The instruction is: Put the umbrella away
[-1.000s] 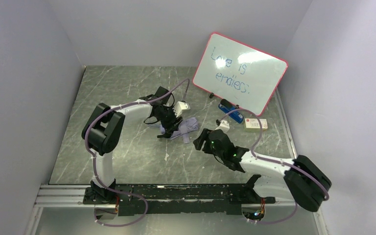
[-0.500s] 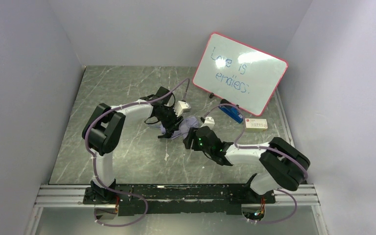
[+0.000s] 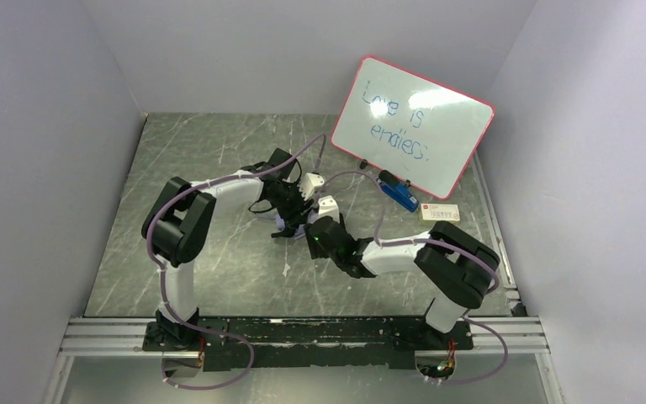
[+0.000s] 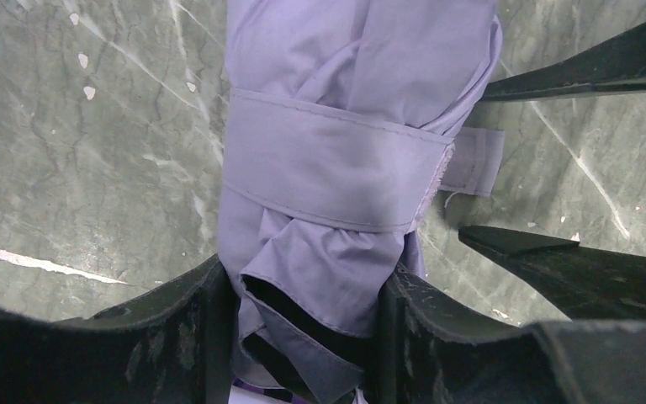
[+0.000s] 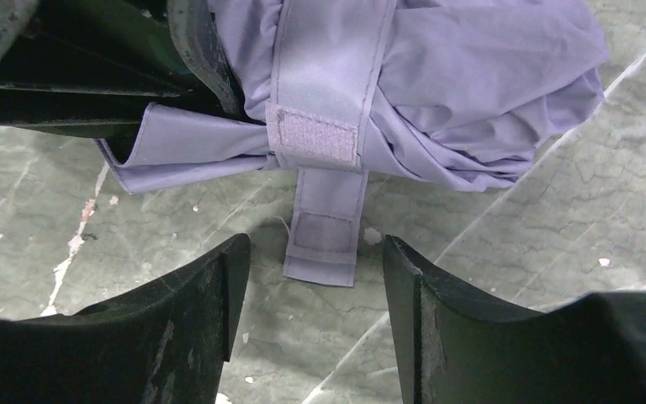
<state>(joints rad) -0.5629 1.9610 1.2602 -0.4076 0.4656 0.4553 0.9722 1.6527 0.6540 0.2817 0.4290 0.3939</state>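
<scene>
Left gripper [image 4: 303, 290] clamped on the folded umbrella [image 4: 345, 76]; right gripper [image 5: 313, 252] jaws apart, straddling its loose strap end [image 5: 324, 240], not gripping

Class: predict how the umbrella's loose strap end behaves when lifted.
Probably floppy: the strap end is thin fabric lying flat on the table. Its fuzzy patch likely resists slipping. The umbrella is creased cloth, so probably squashes.

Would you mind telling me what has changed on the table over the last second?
The right arm swung left, folding at the elbow, and brought the right gripper up to the umbrella. Its jaws now stand open either side of the loose strap end, not gripping it. The left gripper kept its hold on the umbrella in the same spot. The whiteboard, blue eraser and small box stayed put.
</scene>
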